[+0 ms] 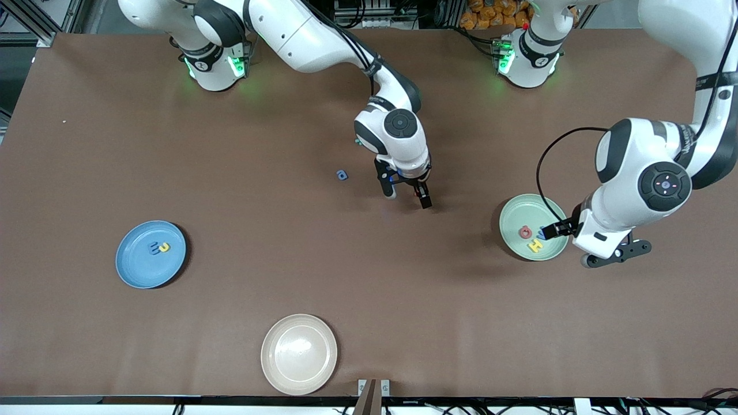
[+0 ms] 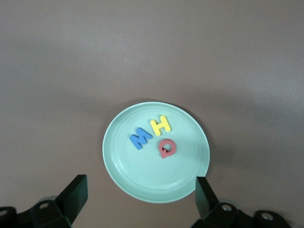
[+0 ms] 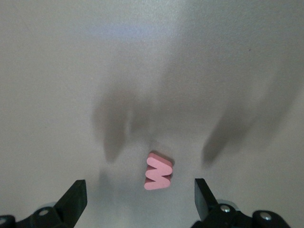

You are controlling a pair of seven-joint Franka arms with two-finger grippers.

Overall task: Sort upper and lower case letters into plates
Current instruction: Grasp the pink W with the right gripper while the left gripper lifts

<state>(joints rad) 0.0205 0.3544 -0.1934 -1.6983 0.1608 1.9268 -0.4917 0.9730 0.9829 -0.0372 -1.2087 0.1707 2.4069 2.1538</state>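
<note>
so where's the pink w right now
The pink w lies on the bare brown table directly under the right tool, whose fingers stand open over it, near the table's middle and beside the small blue letter. The front view hides it.

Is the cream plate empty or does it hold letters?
Empty. The cream plate shows only its bare inside in the front view, with no letter on it.

mint plate (image 2: 190, 190): M, H, Q | blue plate (image 1: 135, 268): two letters

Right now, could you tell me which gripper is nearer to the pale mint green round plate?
Left. The left gripper hangs open over the mint plate's edge; the right gripper is open over mid-table.
</note>
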